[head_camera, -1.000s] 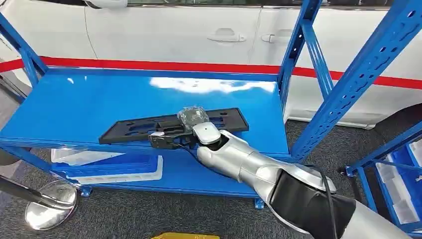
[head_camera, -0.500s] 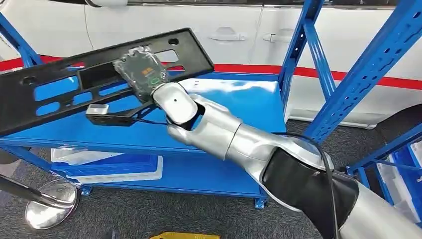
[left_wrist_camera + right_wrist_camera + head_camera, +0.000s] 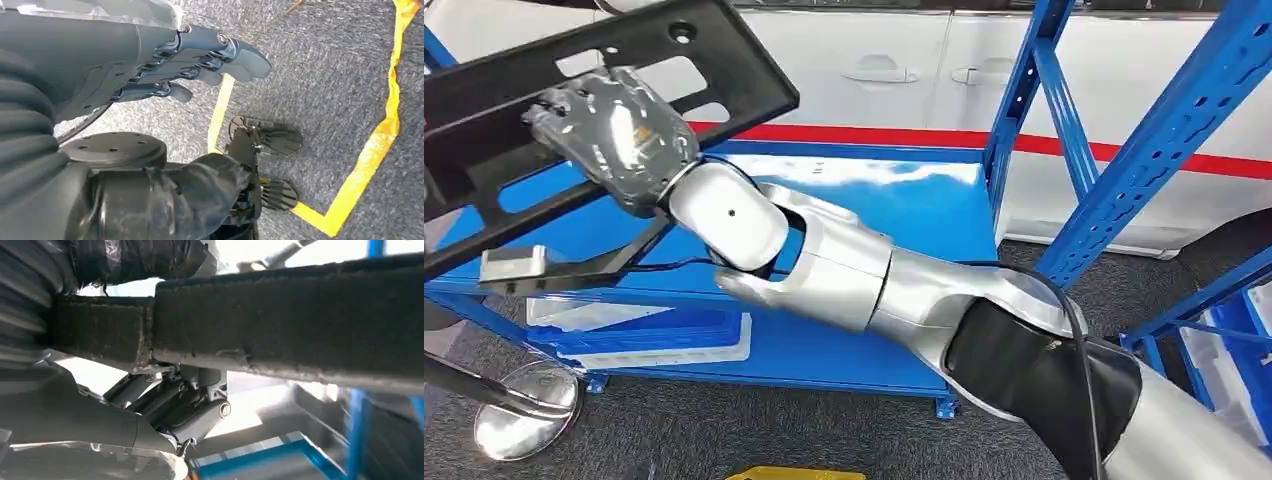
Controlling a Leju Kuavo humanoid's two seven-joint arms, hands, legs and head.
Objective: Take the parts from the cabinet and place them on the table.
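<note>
While the right hand [image 3: 614,135] has the black part [image 3: 714,70] up off the cabinet shelf [image 3: 874,230], I'd call this the carry step: pick is done, place isn't. Part is a long flat black panel with cut-outs, held high and tilted, one end running out past the head view's left edge, well above the blue shelf.

Right hand: wrapped in clear film, fingers curled over the panel's edge. In the right wrist view the dark fingers [image 3: 175,405] sit clamped under the panel's bar [image 3: 280,325]. Grip is near the middle of the part, as far as I can judge.

Left hand [image 3: 200,55]: hangs over the grey floor, fingers loosely bent, apart, nothing in them.

Next move, my read: swing the panel clear of the blue upright [image 3: 1024,90] and turn toward the table, which I can't see from here. Long part, single-hand grip, so it may pivot in the fingers; I'd keep the turn slow and the panel level before setting it down.

Count:
- black parts: one, in hand
- parts on the top shelf: none that I can see
- pale trays [image 3: 664,345] on the lower shelf: looks like two stacked, can't be sure
- white car [image 3: 874,60] behind the cabinet: one
- yellow floor tape [image 3: 385,140]: several strips
</note>
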